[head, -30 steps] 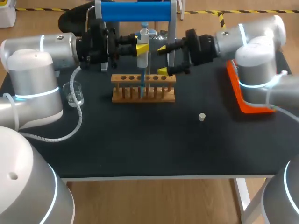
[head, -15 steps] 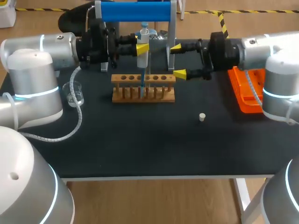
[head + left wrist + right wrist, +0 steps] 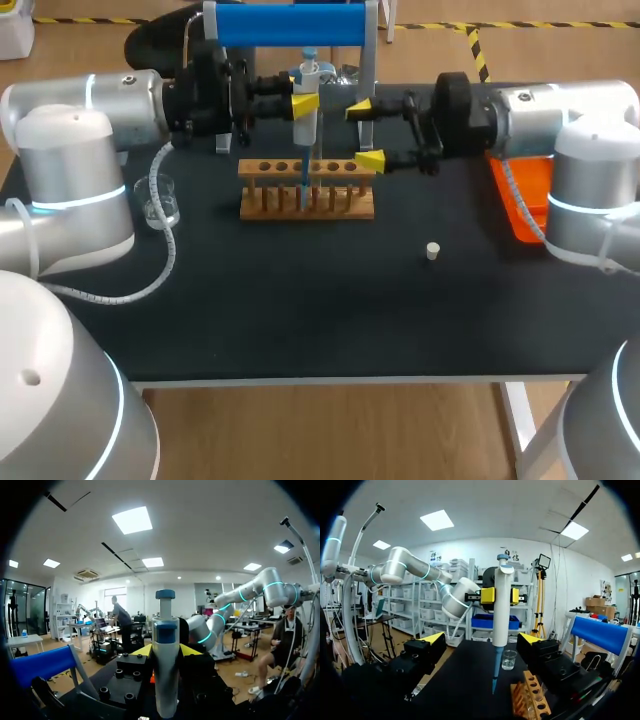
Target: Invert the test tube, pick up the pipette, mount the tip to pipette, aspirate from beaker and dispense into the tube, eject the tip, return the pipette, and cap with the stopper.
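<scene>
Left pincer (image 3: pixel 303 103) pinches upright pipette (image 3: pixel 306 125) near rack (image 3: pixel 330 205); right pincer (image 3: pixel 364 134) spread, just beside.

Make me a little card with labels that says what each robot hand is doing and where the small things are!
Left gripper: shut on the pipette, holding it upright
Pipette tip: blue, pointing down at the wooden rack
Right gripper: open, facing the pipette, not touching it
Beaker: on the table, left of the rack
Stopper: alone on the table, right of the rack, nearer the front
</scene>
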Controlling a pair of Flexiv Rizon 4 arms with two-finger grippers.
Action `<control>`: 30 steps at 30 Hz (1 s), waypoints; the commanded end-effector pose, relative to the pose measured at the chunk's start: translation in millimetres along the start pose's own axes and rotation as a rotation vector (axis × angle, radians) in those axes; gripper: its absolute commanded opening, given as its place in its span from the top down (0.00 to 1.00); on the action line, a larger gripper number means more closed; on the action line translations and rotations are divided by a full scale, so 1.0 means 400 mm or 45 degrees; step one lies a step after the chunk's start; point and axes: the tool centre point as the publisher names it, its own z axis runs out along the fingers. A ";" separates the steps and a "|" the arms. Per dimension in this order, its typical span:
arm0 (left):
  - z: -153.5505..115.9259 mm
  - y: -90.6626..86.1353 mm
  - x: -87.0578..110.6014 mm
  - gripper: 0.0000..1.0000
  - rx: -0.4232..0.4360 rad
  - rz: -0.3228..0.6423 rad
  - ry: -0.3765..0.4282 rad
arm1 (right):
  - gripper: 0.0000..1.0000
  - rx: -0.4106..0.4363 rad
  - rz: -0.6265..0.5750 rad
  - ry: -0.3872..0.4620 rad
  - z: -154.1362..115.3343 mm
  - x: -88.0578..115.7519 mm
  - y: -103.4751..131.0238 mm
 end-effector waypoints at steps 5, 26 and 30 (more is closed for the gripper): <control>0.001 0.001 0.000 1.00 0.002 0.002 -0.002 | 0.12 0.018 0.043 0.000 0.066 -0.036 0.004; 0.001 0.001 0.000 1.00 0.002 0.002 -0.002 | 0.21 0.021 0.049 -0.005 0.138 -0.076 0.012; 0.001 0.001 0.000 1.00 0.002 0.002 -0.002 | 0.26 0.011 0.042 -0.010 0.147 -0.083 0.015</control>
